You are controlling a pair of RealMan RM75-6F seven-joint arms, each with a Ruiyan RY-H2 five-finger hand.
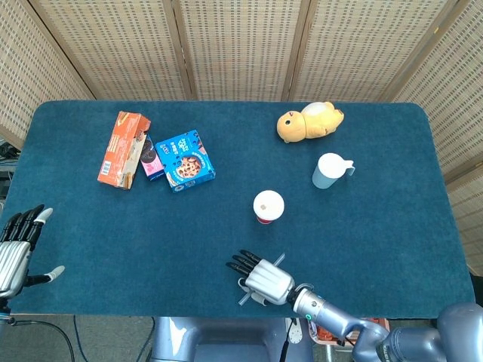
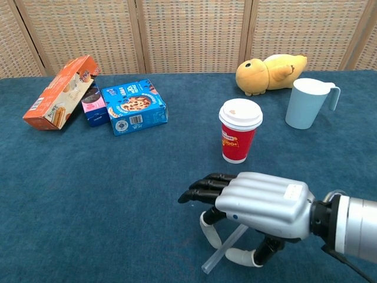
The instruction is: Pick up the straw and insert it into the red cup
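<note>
The right hand [image 2: 259,203] hovers palm-down low over the near edge of the blue table [image 1: 377,249], its dark fingers [image 2: 203,190] stretched toward nine o'clock. Beneath the palm slants the clear straw [image 2: 221,252], rising off the cloth with the hand; the thumb and a curled finger hold it between them. The red cup [image 2: 239,131] with its white lid stands upright at about twelve o'clock from the hand, apart from it. The left hand [image 1: 16,245] waits at the table's far left edge, fingers spread, holding nothing. Further back sit a pale blue mug [image 2: 306,103], a yellow plush toy [image 2: 268,72] and three snack boxes [image 2: 94,101].
</note>
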